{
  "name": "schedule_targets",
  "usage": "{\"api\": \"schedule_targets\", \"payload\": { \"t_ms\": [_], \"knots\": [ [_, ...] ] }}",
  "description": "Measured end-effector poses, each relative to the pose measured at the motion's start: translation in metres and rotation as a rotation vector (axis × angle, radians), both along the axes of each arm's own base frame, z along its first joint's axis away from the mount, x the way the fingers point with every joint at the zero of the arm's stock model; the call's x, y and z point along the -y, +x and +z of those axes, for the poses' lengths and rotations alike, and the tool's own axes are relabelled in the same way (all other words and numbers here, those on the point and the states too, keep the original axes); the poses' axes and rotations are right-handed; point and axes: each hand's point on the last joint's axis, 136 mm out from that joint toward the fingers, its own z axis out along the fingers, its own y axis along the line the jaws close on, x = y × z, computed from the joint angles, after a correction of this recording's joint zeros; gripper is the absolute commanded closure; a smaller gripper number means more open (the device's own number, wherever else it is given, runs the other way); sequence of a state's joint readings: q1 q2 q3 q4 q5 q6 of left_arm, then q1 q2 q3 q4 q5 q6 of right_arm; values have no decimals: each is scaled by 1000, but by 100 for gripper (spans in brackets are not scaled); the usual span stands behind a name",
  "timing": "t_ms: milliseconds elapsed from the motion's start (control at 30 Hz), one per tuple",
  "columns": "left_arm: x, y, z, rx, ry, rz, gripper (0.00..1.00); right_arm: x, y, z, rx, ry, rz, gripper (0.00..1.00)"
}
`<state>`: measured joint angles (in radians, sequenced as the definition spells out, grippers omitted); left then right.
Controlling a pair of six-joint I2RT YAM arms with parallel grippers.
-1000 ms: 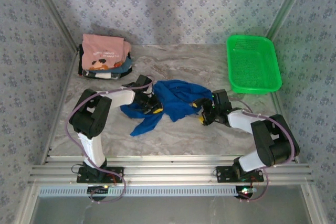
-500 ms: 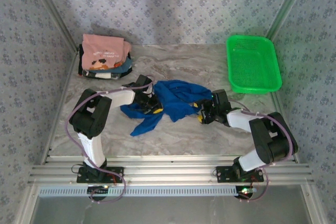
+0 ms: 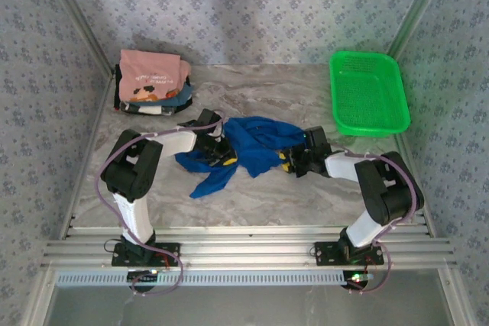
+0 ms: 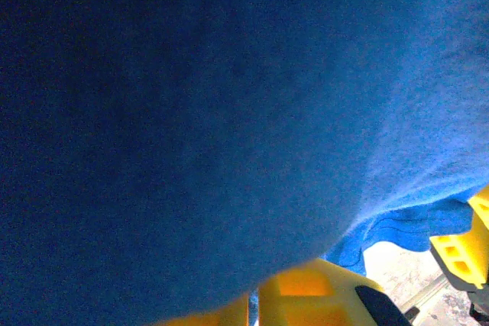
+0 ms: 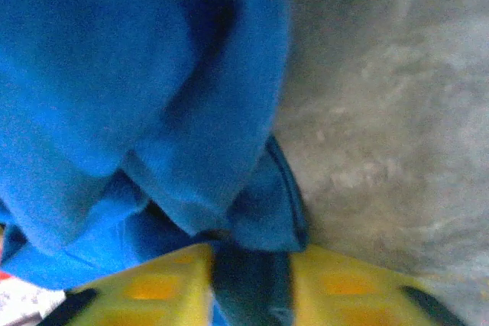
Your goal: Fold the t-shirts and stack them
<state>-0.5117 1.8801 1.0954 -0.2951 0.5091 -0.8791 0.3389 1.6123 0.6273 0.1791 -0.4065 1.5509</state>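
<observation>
A royal-blue t-shirt (image 3: 256, 141) lies crumpled in the middle of the marble table. My left gripper (image 3: 222, 152) is at its left side, in plain view from above. In the left wrist view blue fabric (image 4: 214, 112) drapes over the yellow fingers (image 4: 313, 295), and a thin strip of it sits in the narrow gap between them. My right gripper (image 3: 289, 160) is at the shirt's right edge. In the right wrist view a fold of the blue shirt (image 5: 191, 112) runs down between the yellow fingers (image 5: 153, 288), which are still closing on it. A salmon-pink t-shirt (image 3: 153, 74) tops a folded stack at the back left.
A green mesh basket (image 3: 368, 93) stands at the back right. Bare table (image 3: 267, 188) lies in front of the shirt and between it and the basket. Patterned walls close in the sides and back.
My right gripper has slid left, closer into the blue shirt's right edge, and the arm has folded in. The left arm and the stack have not moved.
</observation>
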Motion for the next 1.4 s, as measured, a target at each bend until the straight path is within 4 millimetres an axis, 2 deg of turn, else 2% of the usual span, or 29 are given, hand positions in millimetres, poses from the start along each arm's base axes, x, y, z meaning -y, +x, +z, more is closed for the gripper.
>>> {"api": "schedule_targets", "payload": {
  "t_ms": [100,200,233,300,367,400,500,600,667,700,767,833,900,967,1067,1233,1400],
  "knots": [
    [0,0,0,-1,-3,1,91,-3,7,-1,26,-5,15,99],
    [-2,1,0,-1,-9,5,87,-3,15,5,57,-13,17,100],
    [-2,2,0,-2,-11,5,83,-2,18,7,68,-17,19,100],
    [-3,3,4,7,-19,-2,61,0,24,17,98,-37,35,100],
    [-6,6,14,17,-28,7,44,4,30,33,137,-56,52,100],
    [-8,8,23,30,-34,15,38,6,34,42,161,-66,62,100],
    [-17,18,59,83,-65,56,28,13,43,72,237,-99,93,100],
    [-35,27,109,179,-99,105,24,21,46,98,303,-136,123,100],
    [-51,26,135,232,-108,144,23,28,45,108,327,-158,136,100],
    [-62,24,147,259,-112,167,23,32,43,111,335,-171,143,100],
    [-83,17,154,283,-108,218,23,40,40,117,348,-194,153,100],
    [-104,6,141,258,-87,276,23,47,38,124,362,-205,163,100],
    [-125,-8,111,189,-46,346,23,55,38,135,382,-211,170,100],
    [-137,-21,83,119,-3,387,23,61,40,147,410,-213,176,100],
    [-141,-31,57,50,27,413,23,67,42,162,447,-215,185,100],
    [-138,-16,40,32,16,446,25,66,38,164,447,-204,206,100],
    [-134,-11,23,-13,14,451,29,64,37,163,446,-200,214,100]
  ]
}}
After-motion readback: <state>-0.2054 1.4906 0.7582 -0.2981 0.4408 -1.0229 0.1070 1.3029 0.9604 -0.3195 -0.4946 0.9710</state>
